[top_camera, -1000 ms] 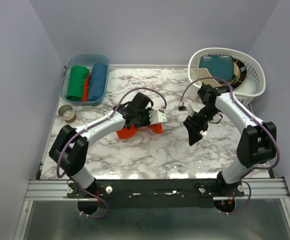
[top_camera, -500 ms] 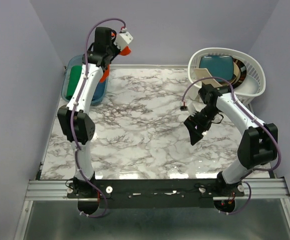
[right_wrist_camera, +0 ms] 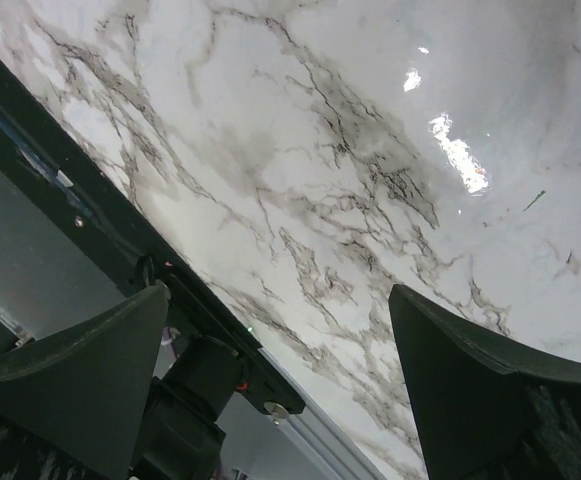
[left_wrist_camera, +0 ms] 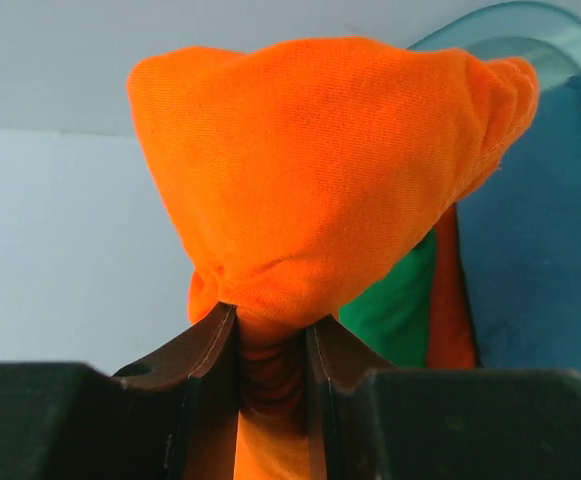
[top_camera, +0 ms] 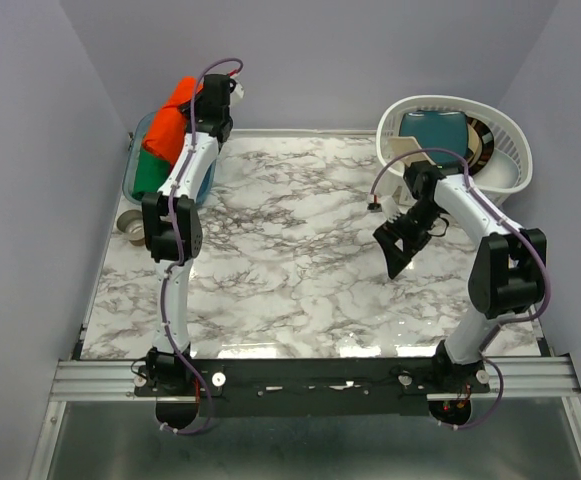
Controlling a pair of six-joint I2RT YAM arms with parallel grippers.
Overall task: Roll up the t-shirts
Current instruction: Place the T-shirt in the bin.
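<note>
While the left gripper (left_wrist_camera: 270,330) clenches its two dark fingers on a pinched neck of the orange t-shirt (left_wrist_camera: 310,170), the rest of the bundled cloth bulges out past the fingertips. From above, arm and shirt hang over the teal bin (left_wrist_camera: 530,22) at the marble table's (top_camera: 300,260) 11 o'clock corner. I cannot tell whether the shirt touches anything in the bin. Inside lie a green roll (left_wrist_camera: 395,310) and a blue roll (left_wrist_camera: 540,230), with a strip of orange cloth between them. A tape roll (top_camera: 133,225) sits just off the bin's 6 o'clock end. At 3 o'clock from the table's middle, the right gripper (right_wrist_camera: 278,290) hovers over bare marble, released, jaws spread wide and gripping nothing. A white laundry basket (top_camera: 510,150) with something teal inside stands at 1 o'clock.
</note>
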